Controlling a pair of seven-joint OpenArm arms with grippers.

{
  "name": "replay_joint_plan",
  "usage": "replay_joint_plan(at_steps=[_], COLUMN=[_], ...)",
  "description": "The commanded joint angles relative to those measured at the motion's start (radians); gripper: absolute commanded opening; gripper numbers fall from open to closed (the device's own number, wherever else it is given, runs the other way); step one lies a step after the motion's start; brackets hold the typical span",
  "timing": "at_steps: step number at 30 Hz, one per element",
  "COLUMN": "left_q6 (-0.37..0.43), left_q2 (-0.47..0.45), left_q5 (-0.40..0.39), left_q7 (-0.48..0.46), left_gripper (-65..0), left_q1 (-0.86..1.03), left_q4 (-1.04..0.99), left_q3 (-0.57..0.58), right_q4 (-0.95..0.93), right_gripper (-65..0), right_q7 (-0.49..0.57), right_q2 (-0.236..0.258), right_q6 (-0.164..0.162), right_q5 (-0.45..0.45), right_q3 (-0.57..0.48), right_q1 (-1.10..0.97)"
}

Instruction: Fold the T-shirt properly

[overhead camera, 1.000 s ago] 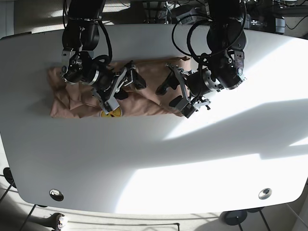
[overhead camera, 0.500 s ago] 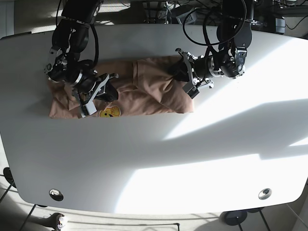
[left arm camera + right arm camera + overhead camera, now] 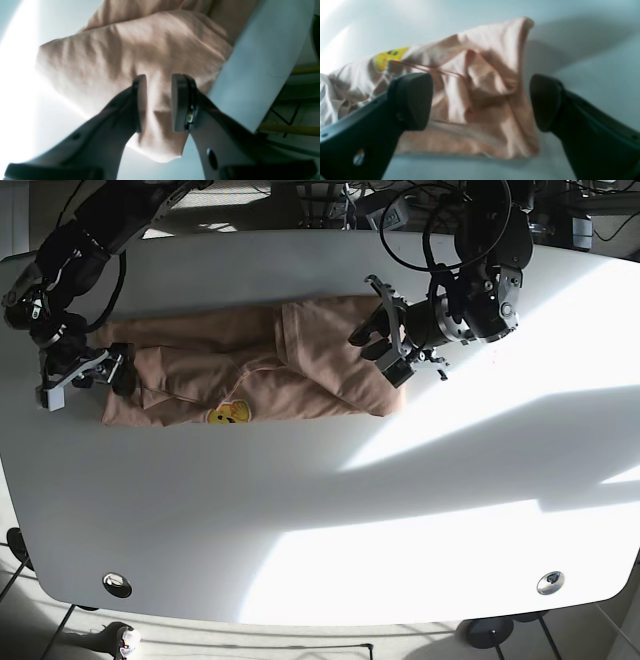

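1. So, the T-shirt (image 3: 260, 370) is a peach-coloured one lying in a long crumpled strip across the far half of the white table (image 3: 320, 510). It's bunched and creased rather than flat, with overlapping flaps near the middle.
2. I can see a yellow smiley print (image 3: 229, 415) on its near edge, towards the side where my right arm works. In the right wrist view the same print (image 3: 388, 57) sits partway along the far edge of the cloth.
3. The right gripper (image 3: 85, 372) is at the shirt's end on the base view's left, and its claw is spread wide. In the right wrist view the fingers (image 3: 412, 100) frame the folded end of the shirt (image 3: 480, 100) without pinching it.
4. The left gripper (image 3: 390, 345) is over the opposite end. In its wrist view the two pads (image 3: 178, 102) stand a little apart with a ridge of cloth (image 3: 140, 55) between them. I can't tell if they actually bite on the fabric.
5. Around it: hard sunlight patches cover the near right part of the table, and two round fittings (image 3: 117, 585) sit near the front corners.
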Motion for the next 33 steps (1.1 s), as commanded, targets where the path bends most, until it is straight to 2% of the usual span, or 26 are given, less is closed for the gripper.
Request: replay_joint_plan(at_steps=[1, 3, 5, 7, 9, 11, 13, 15, 18, 20, 23, 25, 29, 33], left_q6=[-0.002, -0.004, -0.004, -0.004, -0.004, -0.004, -0.004, -0.004, -0.004, -0.004, -0.004, 0.001, 0.004, 0.005], left_q2=[0.013, 0.016, 0.016, 0.016, 0.013, 0.011, 0.011, 0.011, 0.011, 0.015, 0.016, 0.018, 0.061, 0.082], left_q5=[-0.017, -0.017, -0.017, -0.017, -0.017, -0.017, -0.017, -0.017, -0.017, -0.017, -0.016, -0.016, -0.014, -0.011], left_q7=[-0.021, -0.021, -0.021, -0.021, -0.021, -0.021, -0.021, -0.021, -0.021, -0.021, -0.021, -0.018, -0.016, -0.016], left_gripper=[-50.0, -50.0, -50.0, -50.0, -50.3, -50.3, -50.3, -50.3, -50.3, -50.1, -50.0, -50.0, -49.9, -49.9], left_q1=[-0.012, -0.013, -0.013, -0.012, -0.012, -0.012, -0.012, -0.012, -0.012, -0.009, -0.009, -0.012, -0.013, -0.013], left_q4=[0.021, 0.021, 0.018, 0.018, 0.018, 0.018, 0.018, 0.017, 0.017, 0.017, 0.015, 0.015, 0.015, 0.012], left_q3=[-0.001, -0.001, -0.001, -0.001, -0.001, -0.001, -0.001, -0.001, -0.006, -0.044, -0.089, -0.122, -0.215, -0.225], right_q4=[-0.111, -0.231, -0.351, -0.426, -0.475, -0.484, -0.477, -0.477, -0.475, -0.475, -0.475, -0.475, -0.474, -0.474], right_gripper=[-6.7, -6.7, -6.7, -6.7, -6.7, -6.7, -6.7, -6.7, -6.7, -6.7, -6.8, -7.9, -33.0, -56.9], right_q7=[0.022, 0.039, 0.102, 0.145, 0.158, 0.158, 0.157, 0.155, 0.160, 0.160, 0.161, 0.161, 0.161, 0.161], right_q2=[0.075, 0.130, 0.187, 0.218, 0.227, 0.218, 0.178, 0.140, 0.092, 0.077, 0.075, 0.075, 0.075, 0.081], right_q6=[0.006, 0.006, 0.006, 0.006, 0.006, 0.006, 0.006, 0.006, 0.006, 0.006, 0.006, 0.006, 0.006, 0.006], right_q5=[0.012, 0.012, 0.011, 0.011, 0.011, 0.011, 0.008, 0.009, 0.011, 0.006, 0.008, 0.009, 0.008, 0.006], right_q3=[0.044, 0.073, 0.080, 0.078, 0.078, 0.077, 0.072, -0.020, -0.069, -0.072, -0.143, -0.149, -0.155, -0.155], right_q1=[0.038, 0.056, 0.062, 0.062, 0.062, 0.061, 0.059, 0.056, 0.044, 0.043, 0.039, 0.033, 0.026, 0.026])
